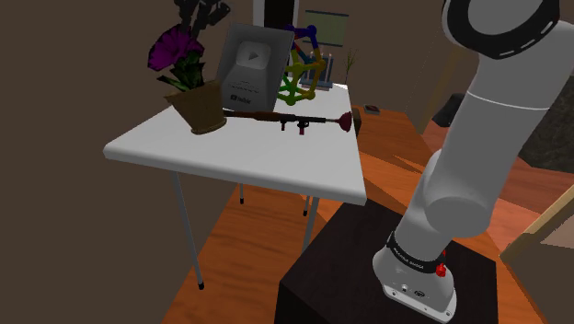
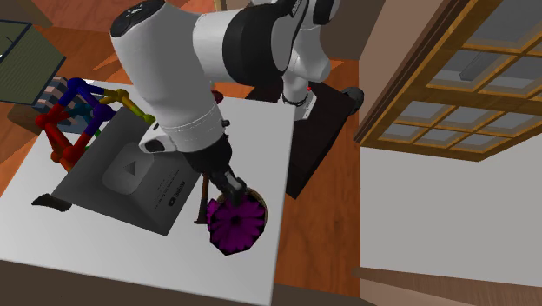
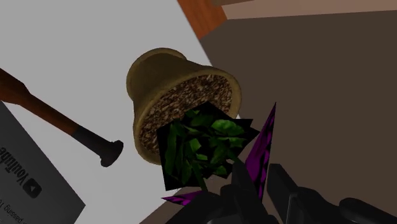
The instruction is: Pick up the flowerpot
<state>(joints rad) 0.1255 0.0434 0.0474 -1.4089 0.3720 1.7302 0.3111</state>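
Observation:
The flowerpot (image 1: 204,109) is brown, filled with speckled soil, and carries green leaves and a purple flower (image 1: 175,46). It stands tilted near the white table's (image 1: 276,161) corner at the shoulder view's left, its base at the tabletop. My black gripper (image 1: 198,14) hangs above the plant. In the wrist view the pot (image 3: 172,76) lies beyond the fingertips (image 3: 240,181), which stand close together with a purple petal clasped between them. From above, the gripper (image 2: 230,187) meets the purple flower (image 2: 234,222).
A brown stick with a red end (image 1: 299,119) lies beside the pot. Behind it lean a grey plaque (image 1: 250,66) and a coloured rod frame (image 1: 304,69). The table edge and wooden floor (image 3: 203,16) are close beyond the pot.

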